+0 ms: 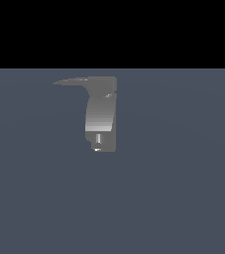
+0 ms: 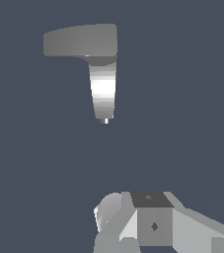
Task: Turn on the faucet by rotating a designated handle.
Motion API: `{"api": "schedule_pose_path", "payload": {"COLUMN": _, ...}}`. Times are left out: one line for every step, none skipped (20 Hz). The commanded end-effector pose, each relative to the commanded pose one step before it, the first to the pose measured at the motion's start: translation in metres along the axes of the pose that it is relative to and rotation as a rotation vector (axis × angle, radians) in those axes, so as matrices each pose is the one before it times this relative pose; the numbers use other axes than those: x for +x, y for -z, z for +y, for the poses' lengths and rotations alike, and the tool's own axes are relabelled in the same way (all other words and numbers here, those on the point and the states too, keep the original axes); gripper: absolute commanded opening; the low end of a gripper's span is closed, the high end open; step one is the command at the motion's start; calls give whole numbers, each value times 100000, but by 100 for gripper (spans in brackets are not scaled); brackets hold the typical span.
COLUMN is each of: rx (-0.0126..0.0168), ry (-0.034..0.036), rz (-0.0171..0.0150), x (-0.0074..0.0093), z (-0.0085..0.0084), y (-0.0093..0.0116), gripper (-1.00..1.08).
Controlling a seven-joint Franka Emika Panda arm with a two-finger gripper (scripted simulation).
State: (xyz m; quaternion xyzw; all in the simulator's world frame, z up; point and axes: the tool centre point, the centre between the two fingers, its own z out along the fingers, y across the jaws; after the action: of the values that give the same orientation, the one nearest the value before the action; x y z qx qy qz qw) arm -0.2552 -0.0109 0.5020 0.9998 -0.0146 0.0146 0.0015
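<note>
The faucet [image 1: 101, 116] is a small grey metallic fixture with a curved, shaded body and a small nozzle stub [image 1: 98, 141] at its lower end. The handle [image 1: 72, 81] is a thin flat lever that tapers to a point toward the exterior view's left, off the top block. In the wrist view the faucet [image 2: 103, 89] appears with the handle [image 2: 74, 40] as a broad flat bar. My gripper [image 2: 148, 222] shows only as white and grey blocky parts at the picture's edge, well apart from the faucet. Its fingertips are cut off. It is not in the exterior view.
A plain dark blue-grey floor [image 1: 183, 198] surrounds the faucet. A black band fills the upper part of the exterior view. No other objects show.
</note>
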Motion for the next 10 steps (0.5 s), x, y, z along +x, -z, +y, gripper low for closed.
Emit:
{"api": "schedule_pose_path", "payload": {"rx": 0, "ry": 0, "rz": 0, "x": 0, "z": 1, "y": 0, "gripper": -100}}
{"api": "schedule_pose_path", "payload": {"rx": -3, "ry": -69, "rz": 0, "x": 2, "z": -7, "y": -8, "gripper": -100}}
{"api": "schedule_pose_path", "payload": {"rx": -1, "ry": -138, "rz": -3, "x": 9, "z": -40, "y": -23, "gripper": -100}}
{"api": "schedule_pose_path", "payload": {"rx": -3, "ry": -239, "rz": -5, "x": 14, "z": -64, "y": -39, "gripper": -100}}
{"api": "schedule_pose_path", "payload": {"rx": -4, "ry": -352, "rz": -7, "x": 20, "z": -84, "y": -55, "gripper": -100}}
{"api": "schedule_pose_path", "payload": {"rx": -5, "ry": -447, "rz": -9, "x": 26, "z": -109, "y": -70, "gripper": -100}}
{"api": "schedule_pose_path", "payload": {"rx": -6, "ry": -552, "rz": -11, "x": 32, "z": -132, "y": -86, "gripper": -100}}
{"api": "schedule_pose_path", "payload": {"rx": -7, "ry": -648, "rz": -13, "x": 37, "z": -158, "y": -102, "gripper": -100}}
{"api": "schedule_pose_path", "payload": {"rx": -8, "ry": -750, "rz": -15, "x": 43, "z": -182, "y": -118, "gripper": -100}}
{"api": "schedule_pose_path", "payload": {"rx": -9, "ry": -848, "rz": -17, "x": 49, "z": -207, "y": -133, "gripper": -100}}
